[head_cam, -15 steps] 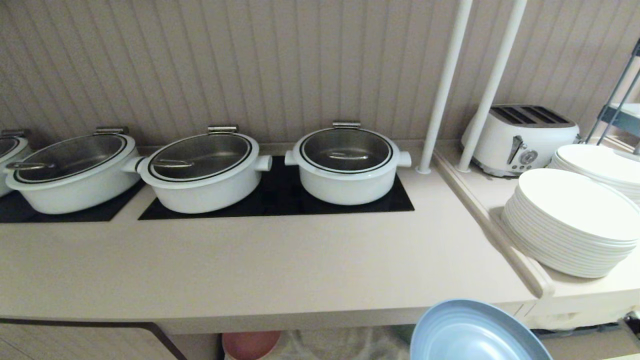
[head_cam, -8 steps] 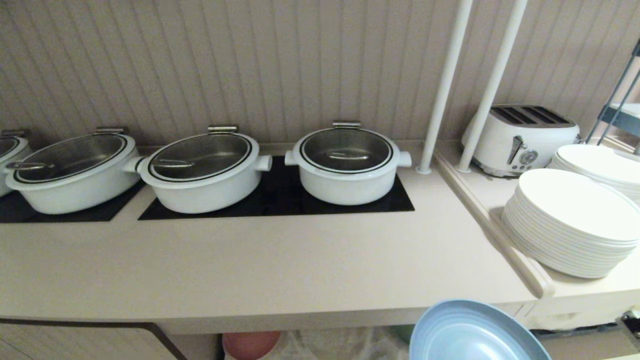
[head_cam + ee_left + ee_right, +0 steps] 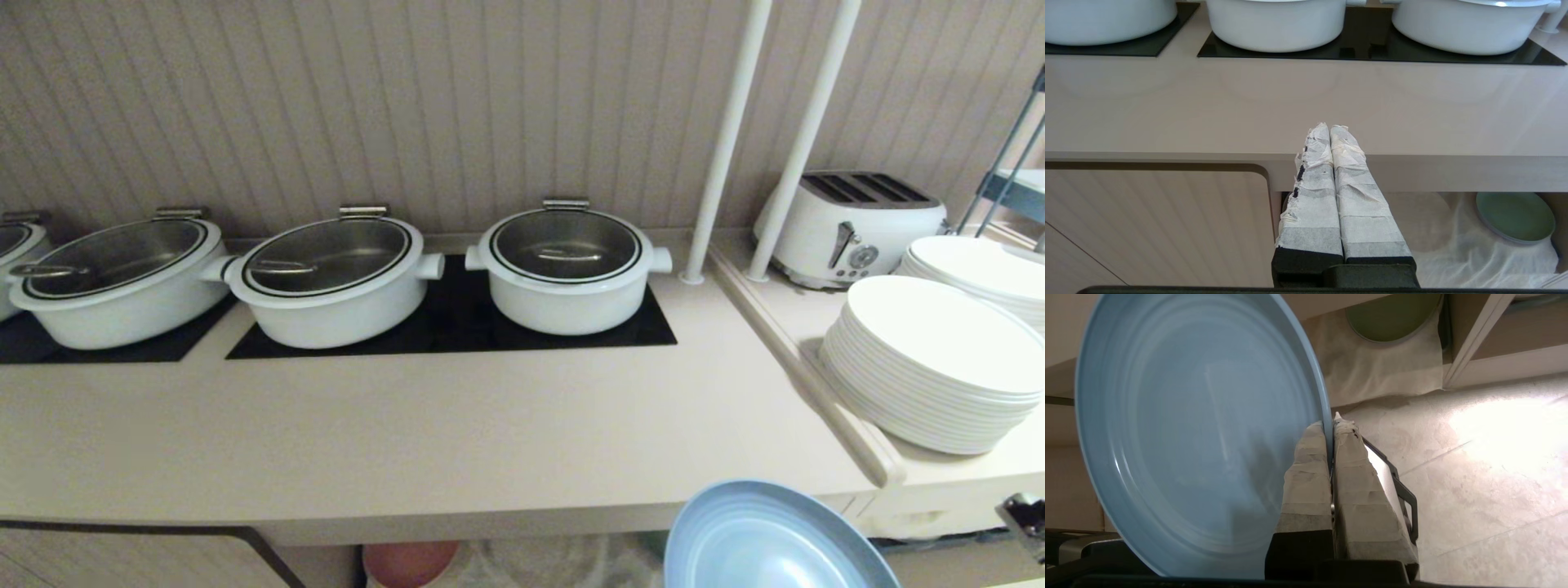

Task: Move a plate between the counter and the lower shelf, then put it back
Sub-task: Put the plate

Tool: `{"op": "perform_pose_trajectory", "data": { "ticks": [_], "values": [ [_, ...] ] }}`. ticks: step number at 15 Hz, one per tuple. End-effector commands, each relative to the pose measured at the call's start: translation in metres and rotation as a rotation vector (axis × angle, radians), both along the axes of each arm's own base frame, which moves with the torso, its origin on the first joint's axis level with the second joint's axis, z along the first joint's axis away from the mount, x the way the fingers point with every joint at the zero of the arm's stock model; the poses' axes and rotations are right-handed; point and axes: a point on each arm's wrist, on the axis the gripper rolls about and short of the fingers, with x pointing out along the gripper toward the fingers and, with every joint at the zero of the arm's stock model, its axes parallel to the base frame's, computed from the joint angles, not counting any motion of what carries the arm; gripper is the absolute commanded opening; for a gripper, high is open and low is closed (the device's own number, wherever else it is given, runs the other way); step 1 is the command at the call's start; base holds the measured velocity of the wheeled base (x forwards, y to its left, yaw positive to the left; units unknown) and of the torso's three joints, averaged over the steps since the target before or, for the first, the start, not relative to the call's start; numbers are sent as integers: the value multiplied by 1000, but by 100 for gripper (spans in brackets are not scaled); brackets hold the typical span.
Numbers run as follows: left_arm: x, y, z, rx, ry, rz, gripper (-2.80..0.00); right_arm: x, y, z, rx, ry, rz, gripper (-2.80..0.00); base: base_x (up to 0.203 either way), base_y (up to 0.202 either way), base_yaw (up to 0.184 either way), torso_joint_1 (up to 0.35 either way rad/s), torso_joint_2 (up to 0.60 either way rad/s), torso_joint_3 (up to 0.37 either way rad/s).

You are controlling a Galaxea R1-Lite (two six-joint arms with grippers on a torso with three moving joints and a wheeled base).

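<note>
Beyond the right gripper (image 3: 1329, 424), bare counter (image 3: 457, 441) is offered. Further on, passage is blocked by four pots (image 3: 565, 265).

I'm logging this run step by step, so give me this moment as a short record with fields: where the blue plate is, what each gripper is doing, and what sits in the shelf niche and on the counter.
plate: light blue plate, held in the air below and in front of the counter edge
right gripper: right gripper shut on the plate's rim
left gripper: left gripper shut, empty, in front of the counter edge
lower shelf: lower shelf lined with white cloth, green plate and pink plate on it
counter top: four white pots on black hob panels; no plate on its bare front
</note>
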Motion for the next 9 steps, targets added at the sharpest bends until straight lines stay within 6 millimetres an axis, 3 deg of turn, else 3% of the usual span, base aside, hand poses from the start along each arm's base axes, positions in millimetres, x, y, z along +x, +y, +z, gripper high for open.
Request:
{"op": "perform_pose_trajectory", "data": {
  "ticks": [1, 9],
  "values": [
    [0, 0, 0, -1, -1, 0, -280, 5, 2, 7, 1, 7, -2, -280, 0, 0, 0, 0, 0, 0],
    [0, 0, 0, -1, -1, 0, -280, 31, 9, 24, 32, 51, -52, -280, 0, 0, 0, 0, 0, 0]
  ]
}}
